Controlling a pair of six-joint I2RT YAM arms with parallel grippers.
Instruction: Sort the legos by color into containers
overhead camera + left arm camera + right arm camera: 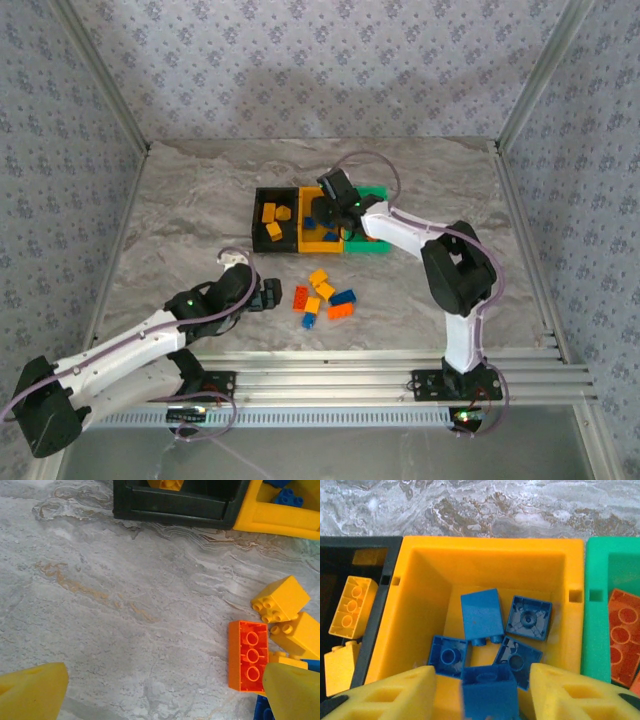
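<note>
A grey marbled table (190, 210) is enclosed by walls (300, 60) papered in a blue-grey pattern and fronted by aluminium rails (350, 365). Mid-table, 3 bins are set side by side: black bin (258, 215), yellow-orange bin (490, 547), green bin (595, 605). The right gripper (484, 672) is opening above the yellow-orange bin, with a blue brick (487, 695) between its fingers being let go. The left gripper (165, 685) is spread wide over bare table beside the loose legos (322, 297).
</note>
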